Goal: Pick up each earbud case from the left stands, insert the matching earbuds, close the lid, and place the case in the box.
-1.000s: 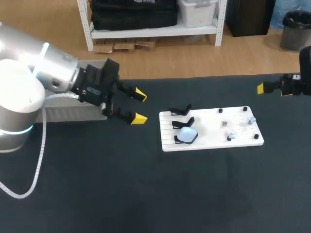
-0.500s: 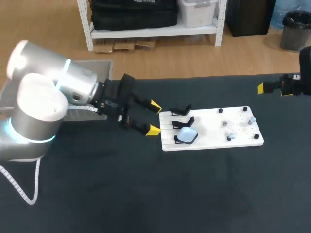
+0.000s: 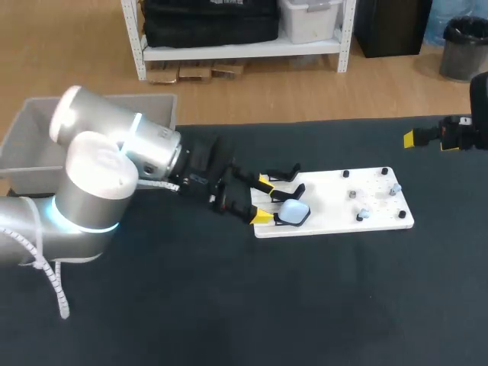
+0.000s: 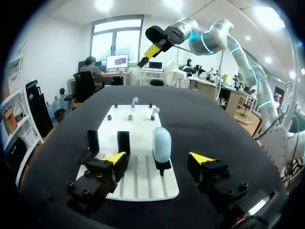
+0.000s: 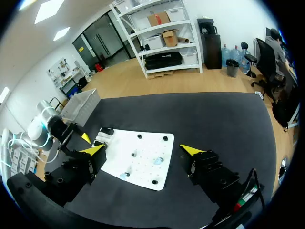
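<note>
Left gripper (image 3: 264, 199) has swung in to the stand end of the white board (image 3: 335, 202). Fingers are spread and empty. The pale blue earbud case (image 4: 161, 142) sits on its stand just ahead, between them and untouched. Right gripper (image 5: 142, 150) is wide apart, holding nothing, well clear of the board.

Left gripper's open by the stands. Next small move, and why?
Probably ease the left gripper forward until its fingers straddle the case, then close. It is open, and the case sits on its stand just ahead, roughly centred between the fingers, untouched.
</note>
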